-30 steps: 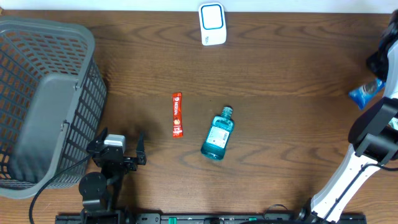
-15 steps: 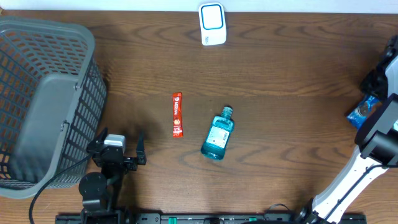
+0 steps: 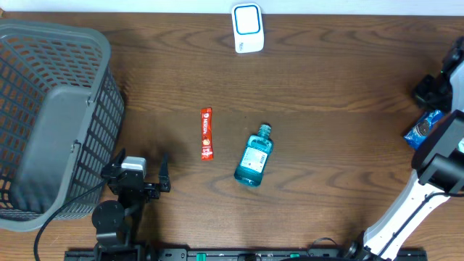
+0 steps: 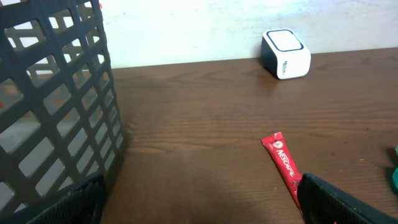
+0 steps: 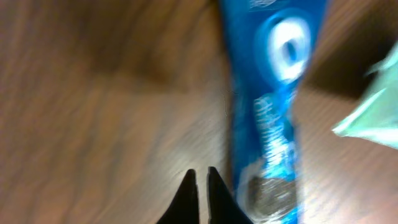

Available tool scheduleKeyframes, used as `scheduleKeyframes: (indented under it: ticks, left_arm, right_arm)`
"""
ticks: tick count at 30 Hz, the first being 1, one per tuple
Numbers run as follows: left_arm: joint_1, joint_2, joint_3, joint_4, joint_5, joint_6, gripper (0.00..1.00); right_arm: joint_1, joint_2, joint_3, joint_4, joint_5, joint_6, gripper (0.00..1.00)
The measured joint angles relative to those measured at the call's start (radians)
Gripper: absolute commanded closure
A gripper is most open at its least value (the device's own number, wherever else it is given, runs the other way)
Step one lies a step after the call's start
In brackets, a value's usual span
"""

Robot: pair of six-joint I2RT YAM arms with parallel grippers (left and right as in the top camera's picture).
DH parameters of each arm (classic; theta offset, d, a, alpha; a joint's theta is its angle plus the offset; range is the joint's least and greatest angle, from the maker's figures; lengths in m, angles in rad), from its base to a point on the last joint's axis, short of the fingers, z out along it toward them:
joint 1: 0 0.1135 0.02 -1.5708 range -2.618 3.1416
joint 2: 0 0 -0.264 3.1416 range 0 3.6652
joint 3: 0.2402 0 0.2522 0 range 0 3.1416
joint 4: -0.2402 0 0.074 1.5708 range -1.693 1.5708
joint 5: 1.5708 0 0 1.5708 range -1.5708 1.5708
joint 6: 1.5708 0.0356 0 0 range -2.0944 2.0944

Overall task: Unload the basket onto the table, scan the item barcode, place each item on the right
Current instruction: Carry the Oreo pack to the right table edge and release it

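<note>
1. Overhead, we see a dark wooden surface (image 3: 326, 87) carrying a grey mesh basket (image 3: 51, 116), a white box scanner (image 3: 247, 27), a red stick sachet (image 3: 206, 133), a teal mouthwash bottle (image 3: 254, 156) and, at its right edge, a blue snack packet (image 3: 423, 128) partly hidden by the right arm (image 3: 442, 145).
2. From the left wrist, a pale wall (image 4: 186, 31) stands behind; the left pincer (image 4: 199, 205) gapes wide, empty.
3. The right wrist view is blurred; the right pincer (image 5: 200, 186) is closed on nothing, just beside the packet.
</note>
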Motion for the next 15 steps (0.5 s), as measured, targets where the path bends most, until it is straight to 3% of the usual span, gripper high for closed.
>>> scheduleKeyframes:
  ticks: [6,15]
  left_arm:
    - [0.0,0.0,0.0,0.0,0.0,0.0,0.02]
    - [0.0,0.0,0.0,0.0,0.0,0.0,0.02]
  right_arm:
    - [0.058,0.0,-0.029,0.042,-0.009,0.045,0.99]
    - [0.046,0.0,-0.115,0.087,0.213,0.079,0.99]
